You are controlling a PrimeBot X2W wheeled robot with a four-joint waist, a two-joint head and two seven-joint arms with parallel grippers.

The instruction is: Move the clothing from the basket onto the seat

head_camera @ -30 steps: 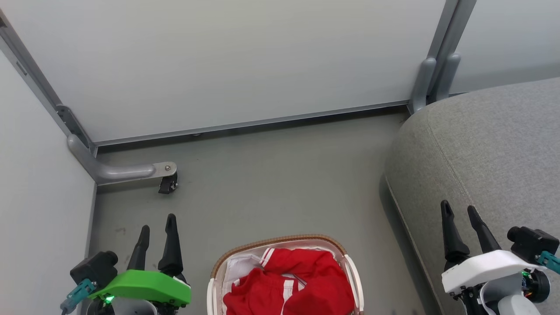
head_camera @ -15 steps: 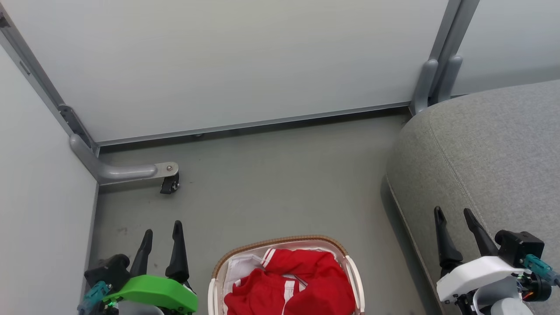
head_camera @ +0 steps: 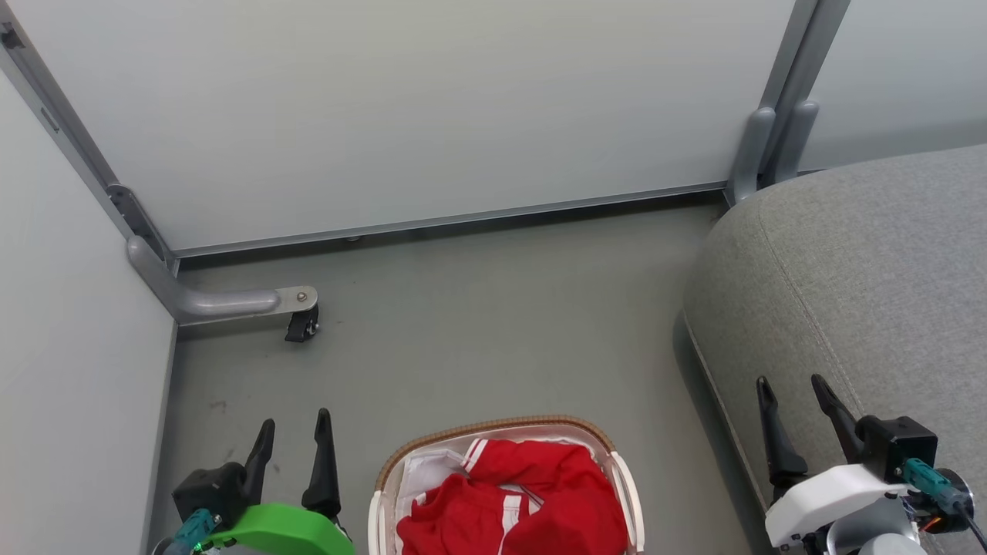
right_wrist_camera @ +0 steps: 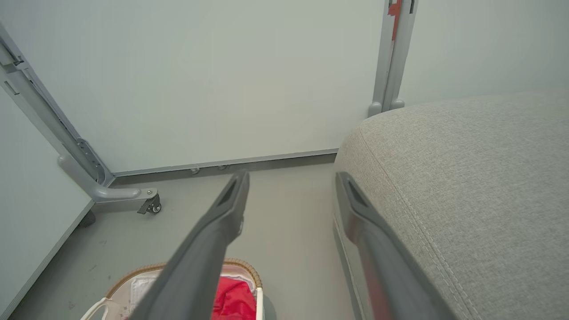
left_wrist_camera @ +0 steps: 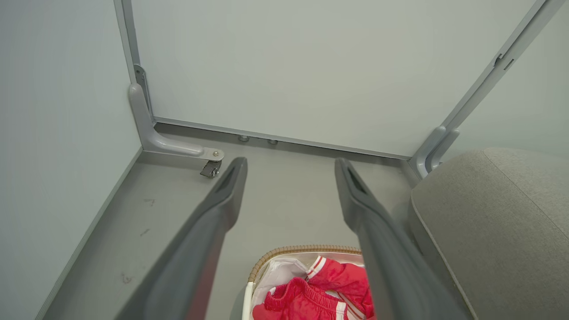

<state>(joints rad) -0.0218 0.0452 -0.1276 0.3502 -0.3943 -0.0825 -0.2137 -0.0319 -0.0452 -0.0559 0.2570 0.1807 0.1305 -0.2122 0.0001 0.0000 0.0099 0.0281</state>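
Red clothing [head_camera: 524,501] with white stripes lies heaped in the cream basket [head_camera: 493,426], which sits on the floor at the bottom middle of the head view; the clothing [left_wrist_camera: 320,293] and basket rim [left_wrist_camera: 302,250] also show in the left wrist view. A white liner [head_camera: 424,469] shows beside the red fabric. The grey seat [head_camera: 864,293] fills the right side. My left gripper [head_camera: 294,432] hangs open left of the basket, holding nothing. My right gripper [head_camera: 790,389] stands open over the seat's front edge, also holding nothing.
Pale partition walls [head_camera: 432,100] close off the far side and the left. A grey bracket with a small caster wheel [head_camera: 301,327] juts out from the left corner. Bare grey floor [head_camera: 493,324] lies between the basket and the far wall.
The camera has shifted a little, and both grippers now sit lower in the head view. The left gripper has drifted right, the right gripper slightly left. Basket and clothing are unmoved.
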